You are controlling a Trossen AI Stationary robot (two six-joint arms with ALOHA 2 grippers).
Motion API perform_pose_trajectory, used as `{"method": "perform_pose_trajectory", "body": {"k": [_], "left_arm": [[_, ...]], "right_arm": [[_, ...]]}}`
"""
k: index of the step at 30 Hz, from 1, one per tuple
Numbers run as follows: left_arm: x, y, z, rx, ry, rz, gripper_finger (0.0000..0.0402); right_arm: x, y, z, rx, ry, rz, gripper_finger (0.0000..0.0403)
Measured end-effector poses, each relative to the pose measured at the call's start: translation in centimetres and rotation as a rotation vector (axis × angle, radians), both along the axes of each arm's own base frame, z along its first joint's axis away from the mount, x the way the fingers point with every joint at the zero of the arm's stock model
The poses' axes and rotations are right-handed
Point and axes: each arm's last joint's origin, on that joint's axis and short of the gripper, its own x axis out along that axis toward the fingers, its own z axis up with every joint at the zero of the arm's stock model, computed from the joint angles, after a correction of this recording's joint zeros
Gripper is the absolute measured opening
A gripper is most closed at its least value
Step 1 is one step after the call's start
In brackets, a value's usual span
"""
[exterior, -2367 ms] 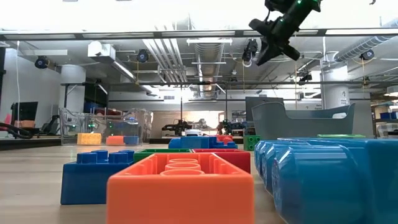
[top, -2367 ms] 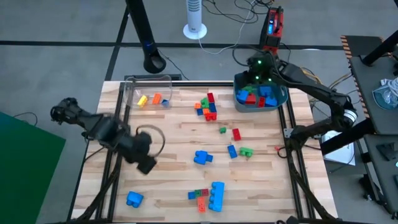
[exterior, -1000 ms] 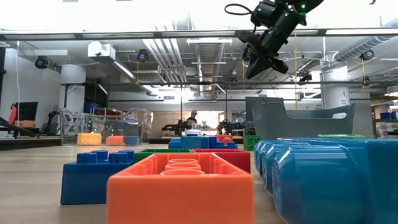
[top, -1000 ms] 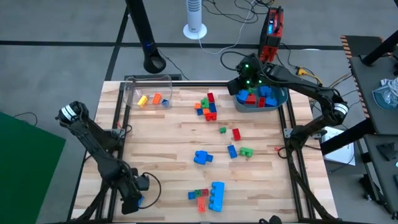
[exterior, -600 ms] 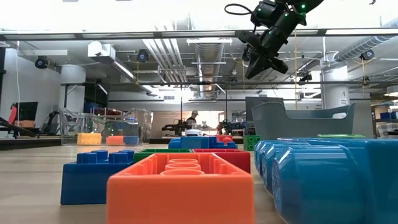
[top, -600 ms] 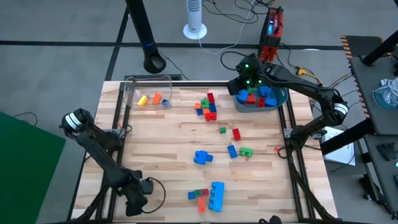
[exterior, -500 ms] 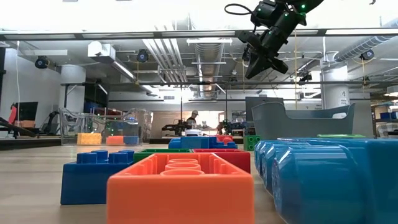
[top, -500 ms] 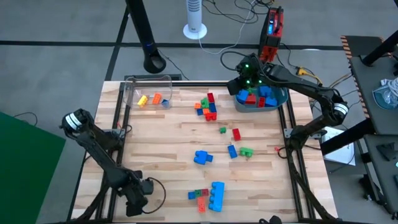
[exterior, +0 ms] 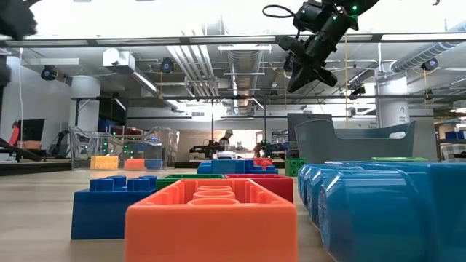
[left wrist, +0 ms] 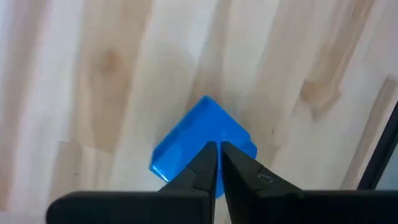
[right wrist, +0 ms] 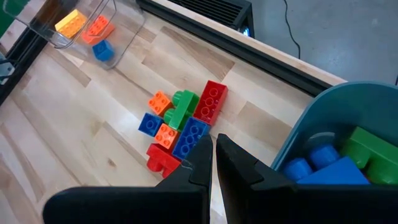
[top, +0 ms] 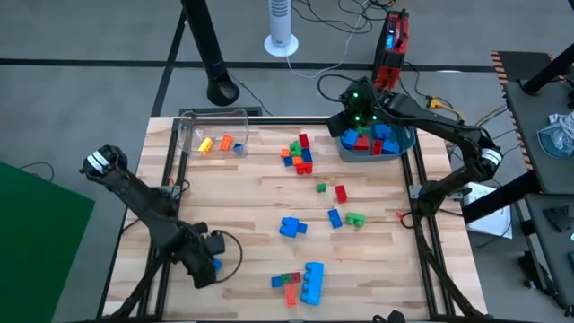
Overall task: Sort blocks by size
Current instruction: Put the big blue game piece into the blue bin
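Progress: partly sorted, by judgement; the teal tub (top: 408, 141) at the far right corner of the surface (top: 251, 233) holds several chunky blocks (right wrist: 348, 163); the clear plastic box (top: 193, 126) at the far left corner holds three tiny ones (top: 222, 143). Remaining: a cluster (top: 299, 152) near the far edge, scattered pieces at centre (top: 339, 205), a group by the near edge (top: 303, 282).

Left gripper (left wrist: 217, 163): near the front left corner; fingers clenched on a blue block (left wrist: 196, 140), holding it up off the surface.

Right gripper (right wrist: 213, 158): raised beside the tub's rim; fingers clenched, empty.
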Motion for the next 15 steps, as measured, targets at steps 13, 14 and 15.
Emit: {"method": "perform_pose_trajectory", "body": {"k": [13, 14, 15], "left_arm": [[-1.0, 3.1, 3.2, -0.033, -0.037, -0.040, 0.0040], [-1.0, 3.1, 3.3, -0.042, -0.031, -0.053, 0.0051], [-1.1, 3.2, 3.4, -0.049, -0.030, -0.065, 0.0063]], "right_arm": [[0.0, 0.1, 0.0, 0.007, -0.001, -0.003, 0.0013], [0.0, 0.1, 0.0, 0.007, -0.001, -0.003, 0.0013], [0.0, 0.1, 0.0, 0.007, -0.001, -0.004, 0.0013]]}}
